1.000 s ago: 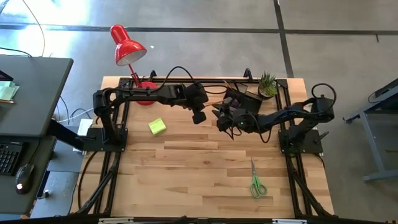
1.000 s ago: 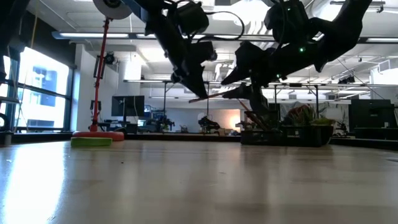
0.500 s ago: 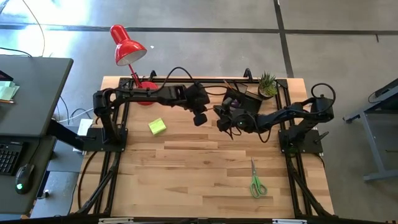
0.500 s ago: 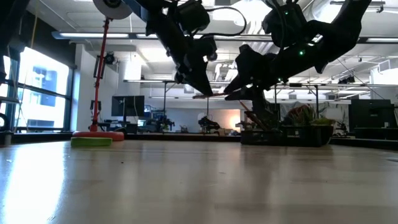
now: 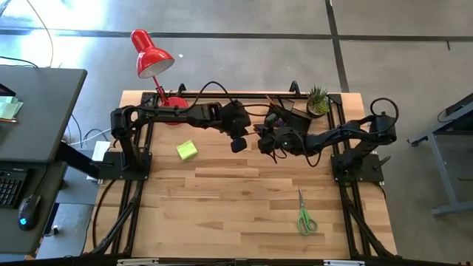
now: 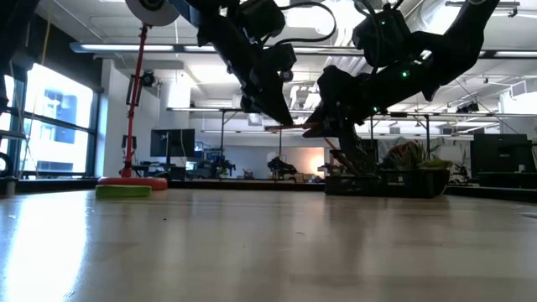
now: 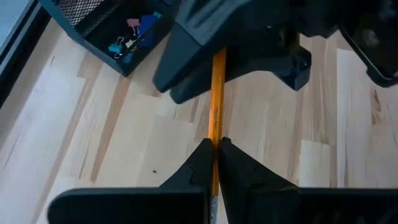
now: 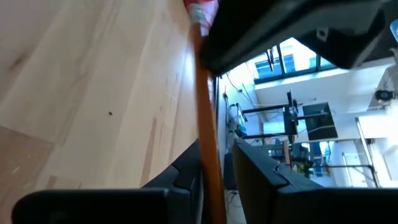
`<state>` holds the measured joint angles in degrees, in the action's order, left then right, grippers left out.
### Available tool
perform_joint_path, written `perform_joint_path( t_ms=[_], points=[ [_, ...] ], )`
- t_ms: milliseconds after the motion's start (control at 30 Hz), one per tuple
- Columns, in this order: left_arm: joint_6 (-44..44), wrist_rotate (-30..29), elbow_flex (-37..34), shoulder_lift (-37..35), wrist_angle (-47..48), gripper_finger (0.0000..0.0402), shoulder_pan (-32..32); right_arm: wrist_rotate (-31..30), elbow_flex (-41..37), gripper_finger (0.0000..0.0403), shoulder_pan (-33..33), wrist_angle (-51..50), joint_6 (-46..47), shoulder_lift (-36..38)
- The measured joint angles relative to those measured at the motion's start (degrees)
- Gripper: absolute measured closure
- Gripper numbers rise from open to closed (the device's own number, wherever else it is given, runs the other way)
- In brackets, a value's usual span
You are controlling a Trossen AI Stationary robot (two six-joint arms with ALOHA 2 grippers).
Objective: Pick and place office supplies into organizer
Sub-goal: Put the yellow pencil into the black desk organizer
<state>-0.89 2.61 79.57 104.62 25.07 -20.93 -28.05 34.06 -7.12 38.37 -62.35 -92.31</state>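
- Overhead, you see your two dark arms meeting above the far middle of the wooden bench [image 5: 222, 214].
- Your left pincer [image 7: 215, 144] is clenched on an orange pencil [image 7: 216, 112], which runs straight out between its fingertips.
- Your right pincer [image 8: 214, 158] is closing its fingers around the same pencil from the opposite end, but only the left grips it in the air so far.
- From bench height, the pencil lies nearly level between the two pincers, well above the surface.
- Just beyond them, the black mesh organizer [image 5: 284, 114] sits at the far edge, beside a small potted plant [image 5: 318, 100]; coloured clips show in one compartment.
- A yellow-green sticky-note block [image 5: 187, 151] lies left of centre.
- Green-handled scissors [image 5: 304, 214] lie near the right front.
- A red desk lamp [image 5: 151, 55] stands at the far left corner.
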Motion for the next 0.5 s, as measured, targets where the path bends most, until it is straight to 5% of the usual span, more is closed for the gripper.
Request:
perform_joint_path(
  t_ms=[267, 500],
  points=[
    [-0.2, -0.7, 0.0, 0.0, 0.0, 0.0397, 0.0, 2.9, 0.0, 0.0393, 0.0, -1.3, 1.4, 0.0],
    [-0.6, -2.3, 0.0, 0.0, 0.1, 0.0397, 0.0, 3.0, 0.0, 0.0397, 0.0, -1.9, 3.0, 0.0]
  ],
)
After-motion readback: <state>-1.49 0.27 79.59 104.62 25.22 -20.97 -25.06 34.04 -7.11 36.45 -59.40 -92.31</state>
